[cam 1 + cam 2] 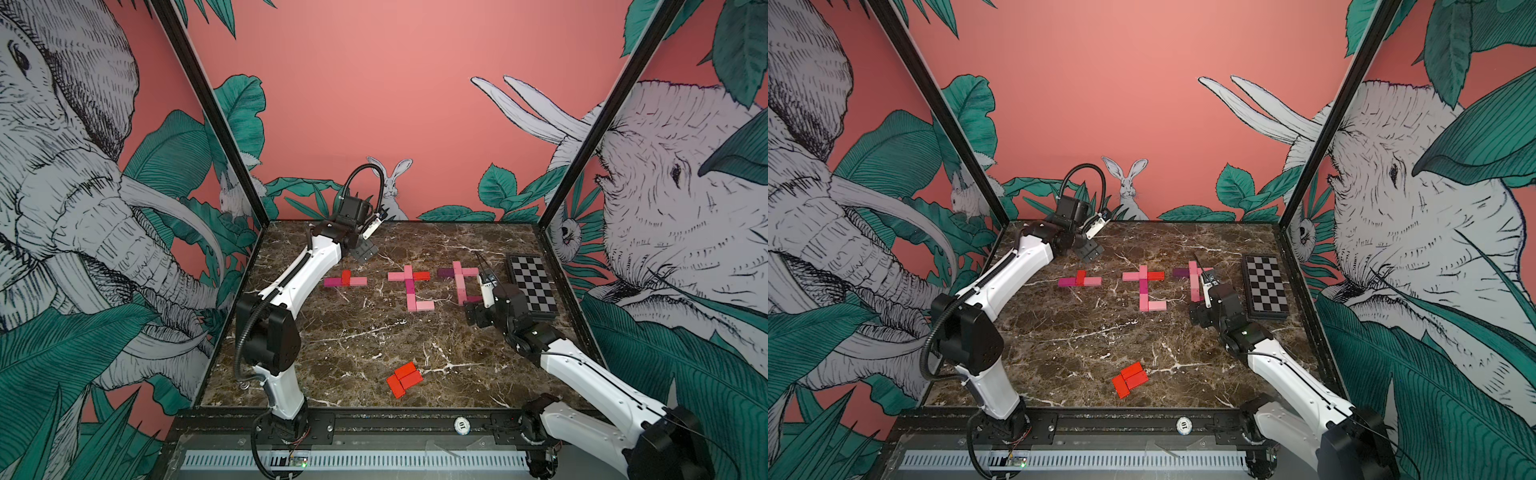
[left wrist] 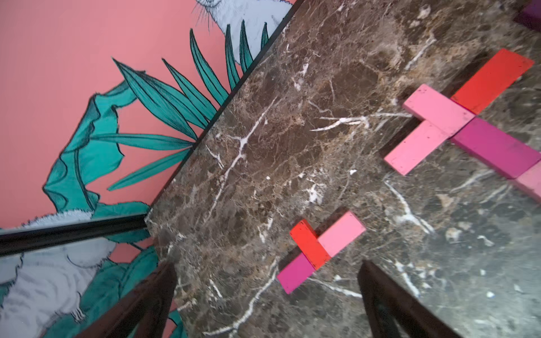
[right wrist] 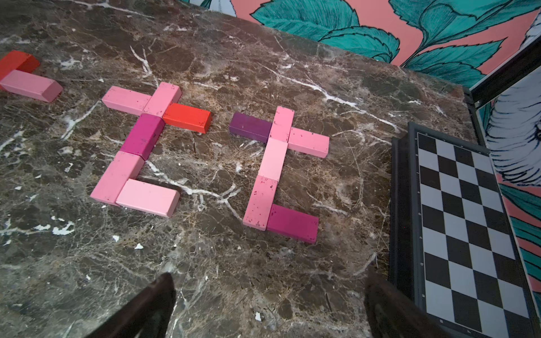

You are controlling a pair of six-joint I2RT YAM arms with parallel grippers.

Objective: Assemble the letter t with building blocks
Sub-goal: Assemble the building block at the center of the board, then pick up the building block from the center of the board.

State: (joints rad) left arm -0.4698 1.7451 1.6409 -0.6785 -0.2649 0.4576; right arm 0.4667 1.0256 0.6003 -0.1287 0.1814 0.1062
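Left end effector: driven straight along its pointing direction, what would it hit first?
Probably the marble table beside the nearest magenta block; the open left end effector tilts downward. Depth is unclear, so it might clip that block.

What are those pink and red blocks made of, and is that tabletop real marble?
The blocks look like painted wood: matte colour, small dark chips at edges. The tabletop looks like brown marble with white veins, possibly a printed surface.

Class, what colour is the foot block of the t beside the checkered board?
Magenta. The foot block shows best in the right wrist view.
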